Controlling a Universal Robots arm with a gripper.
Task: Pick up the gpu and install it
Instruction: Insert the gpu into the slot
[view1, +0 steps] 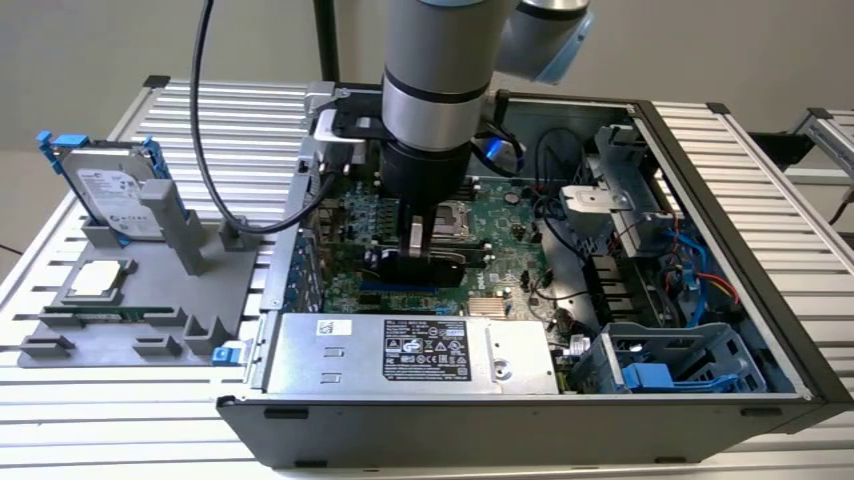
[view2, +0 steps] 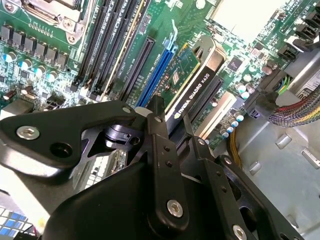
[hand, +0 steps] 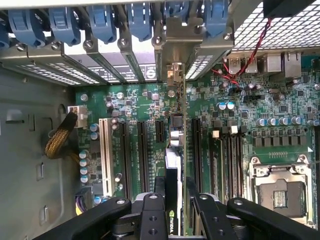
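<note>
Robot lab workbench, slatted aluminium table, opened computer case

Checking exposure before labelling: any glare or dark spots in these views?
Second wrist view: a white patch is blown out beyond the graphics card, and the end effector reads as near-black. First wrist view: even light across the motherboard. Exterior view: no strong glare, computer case darker inside.

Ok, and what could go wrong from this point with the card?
1. The gpu, clamped edge-on by the gripper, may meet the motherboard slot off-line and jam rather than seat.
2. Its silver bracket sits close to the rear slot covers and could catch there.
</note>
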